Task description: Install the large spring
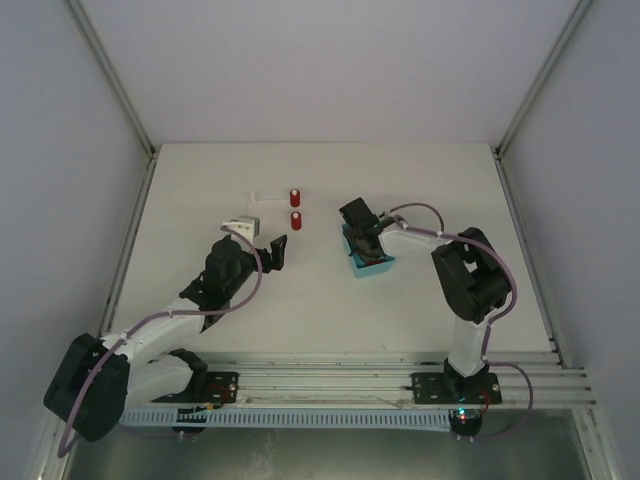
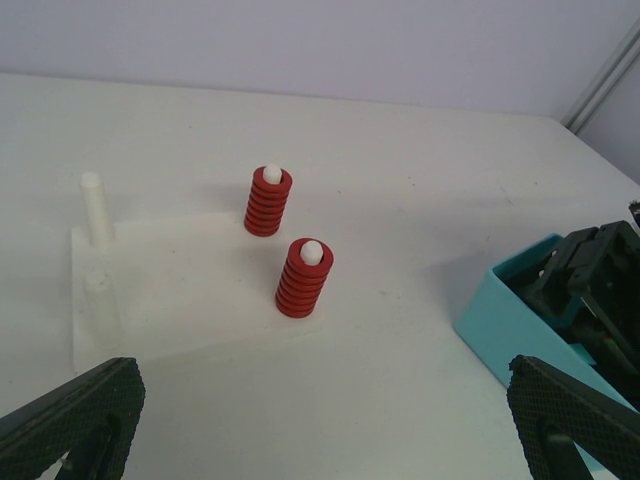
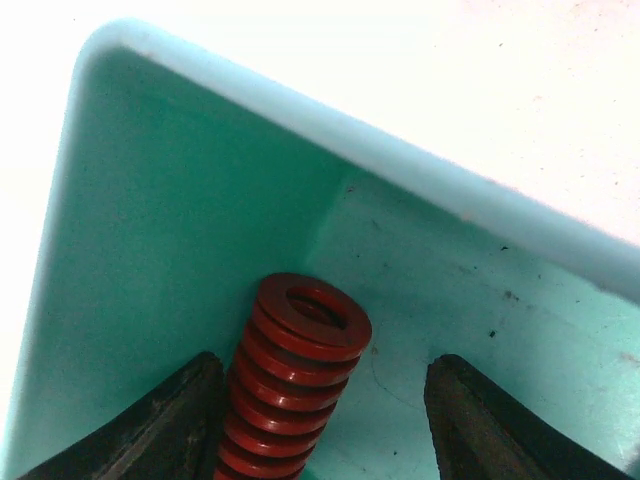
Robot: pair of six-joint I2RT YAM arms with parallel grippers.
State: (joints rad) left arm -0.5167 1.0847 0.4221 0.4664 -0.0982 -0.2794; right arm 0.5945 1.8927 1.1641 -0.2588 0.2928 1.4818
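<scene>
A red spring [image 3: 295, 375] lies in the teal bin [image 3: 180, 180], between my right gripper's open fingers [image 3: 318, 420], close against the left finger [image 3: 170, 425]. In the top view the right gripper [image 1: 362, 232] reaches into the bin [image 1: 375, 268]. A white base plate [image 2: 180, 285] carries two red springs on pegs [image 2: 267, 200] [image 2: 303, 277] and two bare white pegs [image 2: 95, 208]. My left gripper [image 2: 320, 430] is open and empty, just in front of the plate; it also shows in the top view [image 1: 272, 250].
The white plate with its red springs [image 1: 295, 208] sits at the table's middle left. Metal frame posts [image 1: 118, 85] rise at the back corners. A rail [image 1: 350, 385] runs along the near edge.
</scene>
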